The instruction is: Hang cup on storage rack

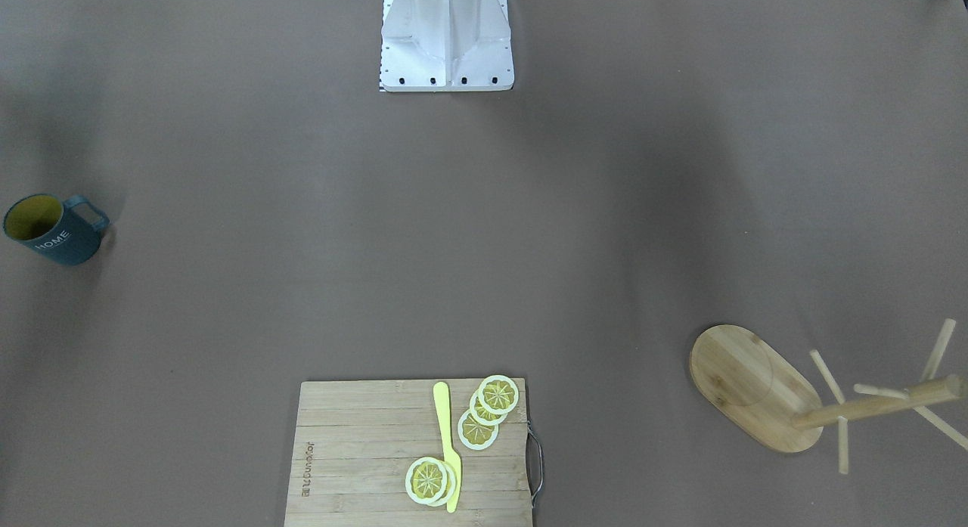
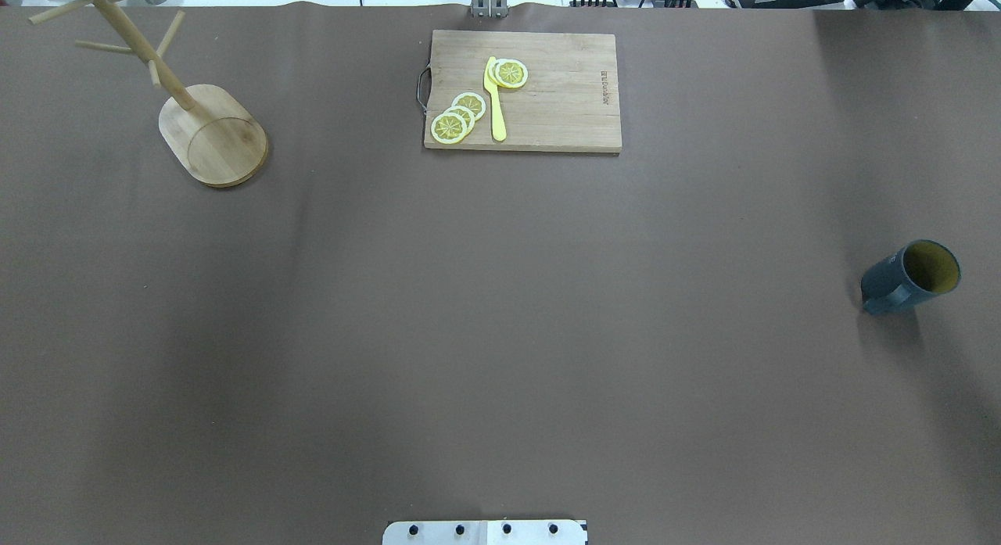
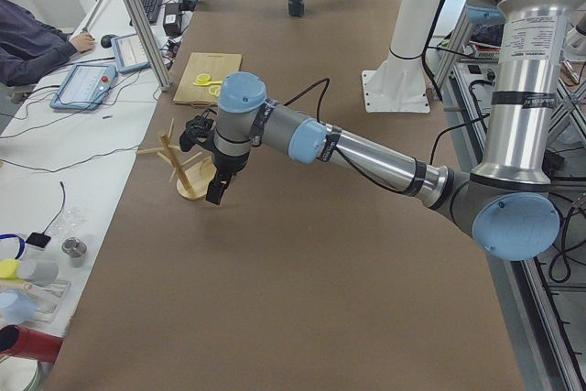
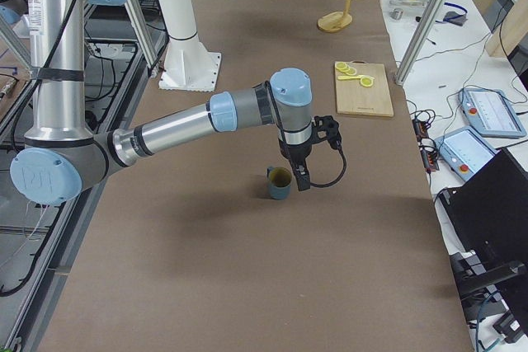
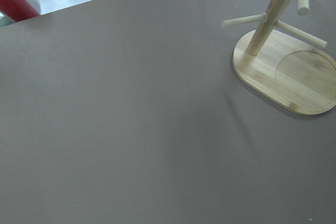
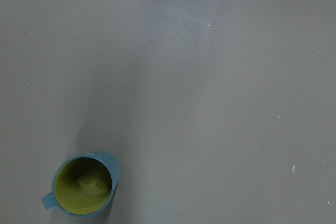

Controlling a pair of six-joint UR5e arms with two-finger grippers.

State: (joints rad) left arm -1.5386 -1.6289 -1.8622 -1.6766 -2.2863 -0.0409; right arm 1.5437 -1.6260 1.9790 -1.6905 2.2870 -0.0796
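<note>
The cup (image 2: pixel 911 277) stands upright on the robot's right side of the table (image 2: pixel 500 334), mouth up, with its handle turned toward the robot and the table's middle. The rack (image 2: pixel 213 134) stands well apart from it at the far left corner, every visible peg bare. The right gripper (image 4: pixel 302 177) hangs near the cup and the left gripper (image 3: pixel 219 191) near the rack's base — whether either is parted or closed cannot be told, since they are shown only in the side views. The step in hand is judged to be the approach to the cup. It would be done well if the cup were first centred under the wrist — in the right wrist view it sits low and to the left. The fingers should then be brought down over the rim on the side away from the handle, so that the loop is left free for a peg. The cutting board (image 2: pixel 547 99) lies at the far edge, apart from both.
</note>
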